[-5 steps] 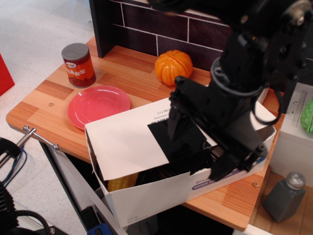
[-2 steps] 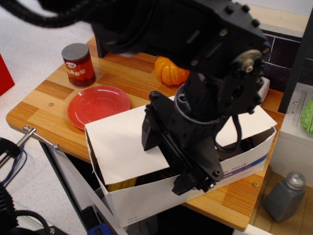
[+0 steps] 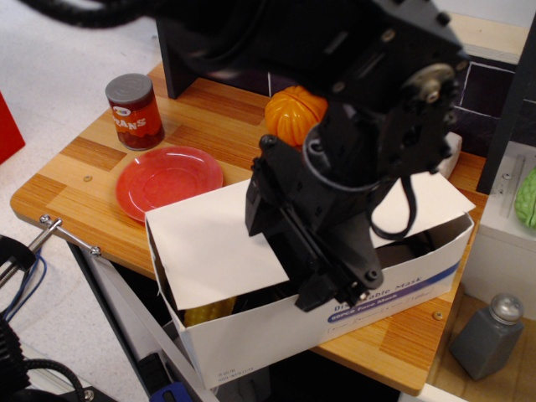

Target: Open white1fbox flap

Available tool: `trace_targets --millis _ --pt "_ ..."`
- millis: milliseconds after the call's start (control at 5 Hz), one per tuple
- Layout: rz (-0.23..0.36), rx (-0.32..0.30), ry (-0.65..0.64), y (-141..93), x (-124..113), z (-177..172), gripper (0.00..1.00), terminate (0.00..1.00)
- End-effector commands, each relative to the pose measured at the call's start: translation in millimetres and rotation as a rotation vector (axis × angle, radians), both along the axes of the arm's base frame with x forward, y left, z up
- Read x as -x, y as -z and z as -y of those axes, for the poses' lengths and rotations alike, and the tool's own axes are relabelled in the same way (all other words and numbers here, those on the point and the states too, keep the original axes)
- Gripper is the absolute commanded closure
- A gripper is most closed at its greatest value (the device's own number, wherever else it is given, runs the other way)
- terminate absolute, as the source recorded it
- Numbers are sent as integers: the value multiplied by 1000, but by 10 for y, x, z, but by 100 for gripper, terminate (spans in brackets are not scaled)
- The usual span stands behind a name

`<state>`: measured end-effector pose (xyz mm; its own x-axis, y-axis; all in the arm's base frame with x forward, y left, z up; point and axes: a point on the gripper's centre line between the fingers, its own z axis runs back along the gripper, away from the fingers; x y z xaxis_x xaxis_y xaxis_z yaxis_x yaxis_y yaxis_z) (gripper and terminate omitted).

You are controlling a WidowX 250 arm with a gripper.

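Note:
The white1fbox (image 3: 251, 335) is a large white carton at the table's front edge, its purple-blue band (image 3: 394, 300) showing on the long front side. Its flap (image 3: 209, 247) lies as a wide white panel over the top, leaving a dark gap along the front. The dark opening in the box's top is mostly hidden behind my arm. My black gripper (image 3: 331, 285) hangs over the flap's front edge near the middle of the box, fingers pointing down toward the gap. I cannot tell whether the jaws are open or shut, or whether they touch the flap.
A red plate (image 3: 167, 177) and a red can (image 3: 134, 110) stand at the left, an orange pumpkin (image 3: 289, 113) behind the box by a dark brick backdrop (image 3: 226, 46). A grey shaker (image 3: 490, 335) stands at the lower right. Something yellow (image 3: 205, 314) lies inside the box.
My arm has swung left over the flap and now covers most of the dark opening in the box's top. Since 0.4 s ago it has lifted slightly, so more of the purple band shows.

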<state>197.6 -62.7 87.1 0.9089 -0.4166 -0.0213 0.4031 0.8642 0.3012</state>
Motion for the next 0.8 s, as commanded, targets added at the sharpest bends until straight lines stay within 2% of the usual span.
trace_targets --millis 0,200,600 --pt "49 -35 17 -88 -129 -14 0 0" --pt "68 -72 29 -79 -160 -43 0 0" --pt "52 -155 72 -307 -241 -51 0 0"
